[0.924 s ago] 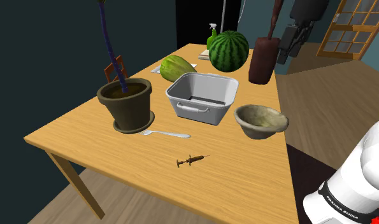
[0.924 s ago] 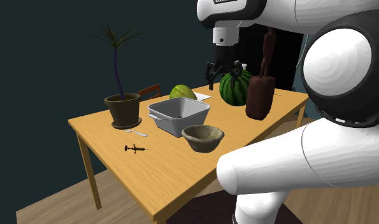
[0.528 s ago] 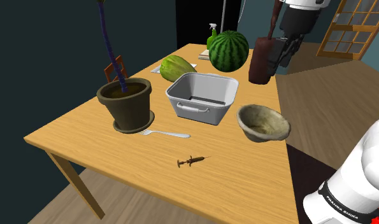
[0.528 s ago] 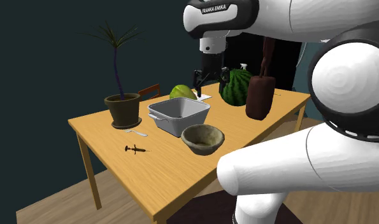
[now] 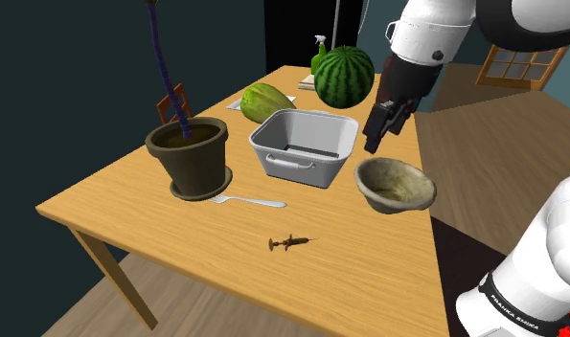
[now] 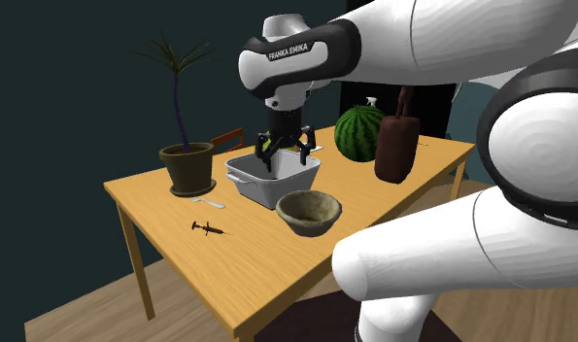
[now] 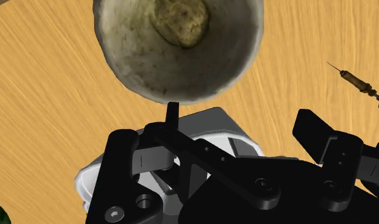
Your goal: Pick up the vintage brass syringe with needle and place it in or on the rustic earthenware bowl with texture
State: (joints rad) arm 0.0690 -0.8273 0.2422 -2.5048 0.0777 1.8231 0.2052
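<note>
Shoulder view, and the end effector [image 5: 376,139] hangs in the air on the white arm, above the gap between the grey tub [image 5: 304,144] and the bowl [image 5: 395,184], touching neither. The bowl, rough and dull beige, sits upright on the bench [image 5: 129,206] just below the end effector. The syringe [image 5: 290,242], small and brown with a thin needle, lies flat on bare wood well apart from the end effector, out past both tub and bowl. Farther off, beyond the tub from the end effector, stand a potted plant [image 5: 190,153] and a fork [image 5: 249,201], with a watermelon [image 5: 344,77] behind. Over to the second exterior view: the end effector [image 6: 283,155] hovers over the tub [image 6: 273,177], its black fingers [image 6: 261,155] spread wide, gripping nothing. The bowl [image 6: 309,210] sits just beside the tub, below the end effector; the syringe [image 6: 207,227] lies alone on the wood, well clear. Wrist view now: the end effector [image 7: 242,121] shows its fingers [image 7: 312,130] standing apart, the tub [image 7: 213,124] directly beneath them, the bowl [image 7: 178,44] just ahead of the fingertips with its mottled inside showing. The syringe [image 7: 363,86] lies off to one side of the fingers, its needle end the nearer to the bowl.
</note>
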